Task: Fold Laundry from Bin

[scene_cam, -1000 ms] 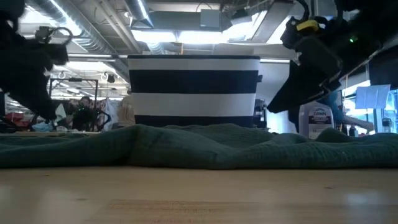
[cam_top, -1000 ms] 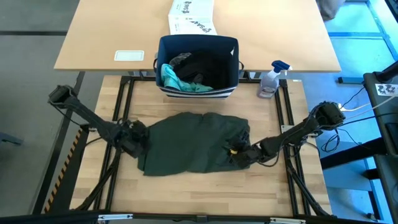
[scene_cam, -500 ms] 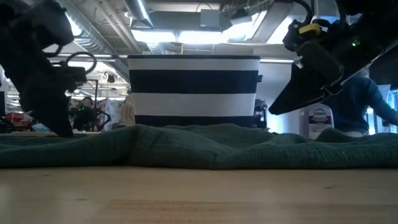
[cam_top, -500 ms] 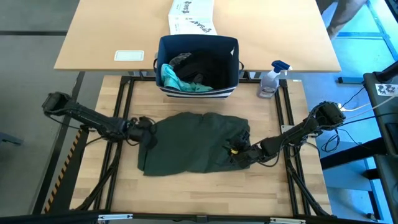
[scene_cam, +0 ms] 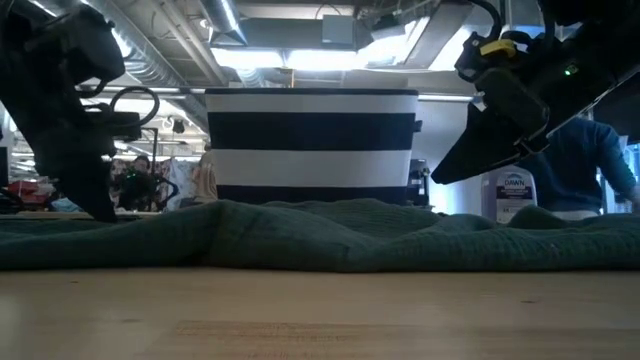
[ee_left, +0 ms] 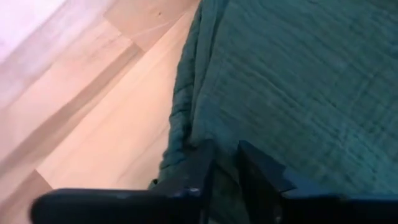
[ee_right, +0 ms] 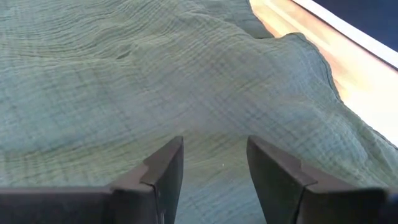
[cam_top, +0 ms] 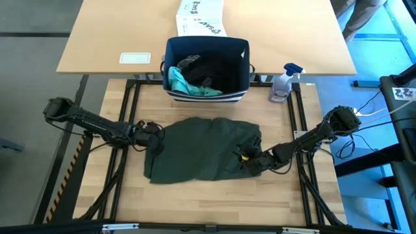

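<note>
The wooden desk (cam_top: 214,195) is seen from above, with an olive-green piece (cam_top: 201,156) of laundry spread crumpled across its middle. Behind that cloth, at the desk's far edge, the bin (cam_top: 242,71) stands upright; a teal piece (cam_top: 182,83) and dark cloth are seen inside it. A white printed box (cam_top: 200,16) lies on the lighter table beyond the bin, and a spray bottle (cam_top: 283,83) stands just to the bin's right.

The left gripper (cam_top: 155,138) is placed at the olive-green piece's left edge, low to the desk. In the left wrist view its fingers (ee_left: 198,168) are set narrowly apart, with the cloth's edge lying between them; whether the cloth is actually pinched cannot be told.

The right gripper (cam_top: 250,159) is held over the cloth's right side. In the right wrist view it is seen moderately open, with nothing held, just above the cloth.

A person (scene_cam: 585,165) is seen in the room behind.
</note>
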Controlling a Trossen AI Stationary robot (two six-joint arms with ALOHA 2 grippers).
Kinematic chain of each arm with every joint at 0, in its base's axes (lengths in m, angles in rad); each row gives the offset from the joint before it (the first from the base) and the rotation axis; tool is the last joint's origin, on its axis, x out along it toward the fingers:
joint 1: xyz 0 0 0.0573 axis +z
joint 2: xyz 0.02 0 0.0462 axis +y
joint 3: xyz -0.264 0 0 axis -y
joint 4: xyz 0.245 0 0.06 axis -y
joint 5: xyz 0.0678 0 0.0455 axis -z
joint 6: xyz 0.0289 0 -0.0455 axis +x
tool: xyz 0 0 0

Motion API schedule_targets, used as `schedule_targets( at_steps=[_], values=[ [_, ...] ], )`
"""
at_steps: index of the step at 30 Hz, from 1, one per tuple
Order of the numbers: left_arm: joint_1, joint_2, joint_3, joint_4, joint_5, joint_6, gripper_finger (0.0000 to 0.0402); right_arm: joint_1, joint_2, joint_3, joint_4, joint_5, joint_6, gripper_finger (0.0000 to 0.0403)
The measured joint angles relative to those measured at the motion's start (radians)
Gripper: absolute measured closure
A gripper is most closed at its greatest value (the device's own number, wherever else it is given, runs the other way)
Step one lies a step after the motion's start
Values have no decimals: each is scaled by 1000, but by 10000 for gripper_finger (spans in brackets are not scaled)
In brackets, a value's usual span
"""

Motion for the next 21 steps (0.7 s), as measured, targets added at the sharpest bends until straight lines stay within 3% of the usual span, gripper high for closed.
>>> schedule_targets(
  at_steps=[3,9,15,21],
  values=[
    [0,0,0,1,-17,28,391,0,0,0,1,0,0,226],
    [-29,0,29,-42,-71,30,400,0,0,0,0,-10,0,226],
    [-76,0,162,-251,-200,7,401,1,0,0,0,-9,0,226],
    [-101,0,199,-461,-261,-158,401,0,0,0,-1,-9,0,226]
  ],
)
